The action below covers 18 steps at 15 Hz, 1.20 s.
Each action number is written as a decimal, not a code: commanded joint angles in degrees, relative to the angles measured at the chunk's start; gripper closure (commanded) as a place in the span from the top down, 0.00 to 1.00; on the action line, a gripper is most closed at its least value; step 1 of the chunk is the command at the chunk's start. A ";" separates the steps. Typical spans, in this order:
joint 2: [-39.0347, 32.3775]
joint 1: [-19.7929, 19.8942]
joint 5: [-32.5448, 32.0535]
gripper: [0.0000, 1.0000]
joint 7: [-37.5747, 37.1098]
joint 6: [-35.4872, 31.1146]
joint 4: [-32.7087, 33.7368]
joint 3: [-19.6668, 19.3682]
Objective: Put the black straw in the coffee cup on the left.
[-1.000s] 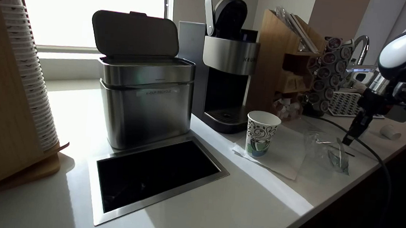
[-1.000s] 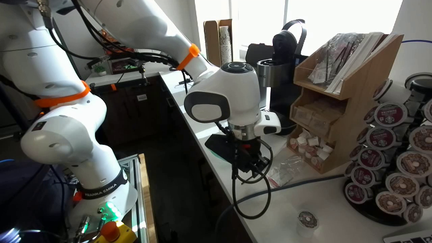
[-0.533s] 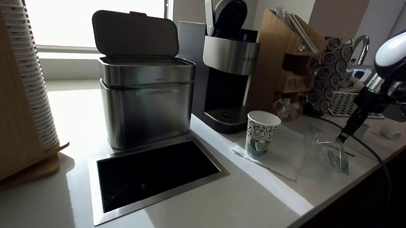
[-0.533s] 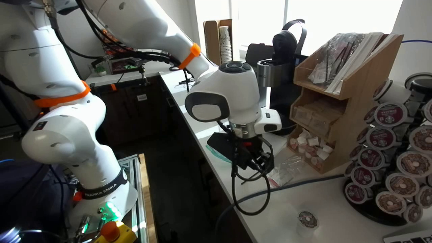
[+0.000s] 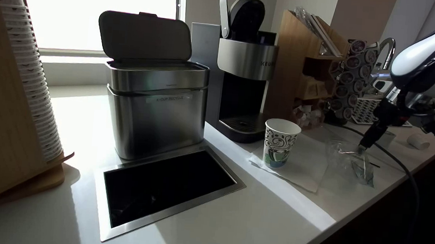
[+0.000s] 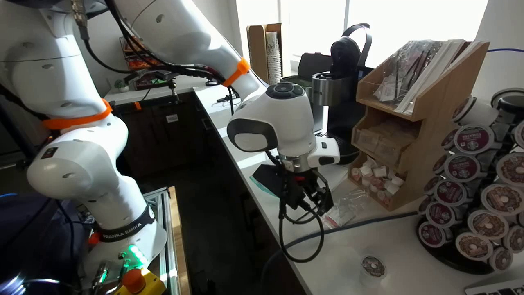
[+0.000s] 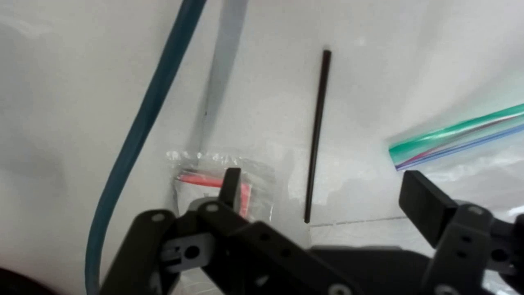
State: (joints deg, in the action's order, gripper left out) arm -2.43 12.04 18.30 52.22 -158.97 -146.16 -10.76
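The black straw (image 7: 317, 133) lies flat on the counter in the wrist view, its lower end reaching into the space between my fingertips without touching either. My gripper (image 7: 322, 178) stands wide open, holding nothing. In an exterior view the gripper (image 5: 362, 147) hangs low over clear plastic packaging, and a short bit of the straw (image 5: 374, 164) shows beside it. The coffee cup (image 5: 280, 146), white with a dark swirl and green pattern, stands upright on a napkin, to the left of the gripper there. The arm hides the cup in the view from the robot's side.
A clear bag with a green seal (image 7: 454, 135) and a red-edged packet (image 7: 204, 180) lie on either side of the straw. A thick cable (image 7: 141, 123) crosses the counter. The coffee machine (image 5: 247, 62), wooden organizer (image 5: 290, 65) and pod rack (image 6: 470, 192) stand behind.
My gripper has spread its jaws wide. It has also shifted to the left, toward the cup's side, in an exterior view. Cup and packaging stay put.
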 commanded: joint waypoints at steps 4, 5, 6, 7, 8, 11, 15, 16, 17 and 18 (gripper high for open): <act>-2.05 0.21 9.05 0.95 8.07 -5.05 -0.07 1.25; -2.26 0.22 10.45 0.94 9.15 -5.14 0.10 1.48; -2.50 0.22 11.88 0.91 10.23 -5.39 0.16 1.76; -2.66 0.26 13.18 0.89 11.26 -5.33 0.29 2.02; -2.85 0.26 14.23 0.86 12.09 -5.33 0.34 2.21; -3.44 0.38 16.62 0.67 14.25 -5.25 0.61 2.59; -3.99 0.53 18.79 0.42 16.17 -5.15 0.91 2.73; -4.17 0.57 19.19 0.41 16.52 -5.10 1.02 2.72; -4.33 0.60 19.51 0.31 16.87 -5.10 1.08 2.72; -4.39 0.63 19.81 0.27 17.22 -5.10 1.06 2.72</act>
State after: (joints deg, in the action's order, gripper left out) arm -5.79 12.18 35.05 66.36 -162.87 -145.40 -8.75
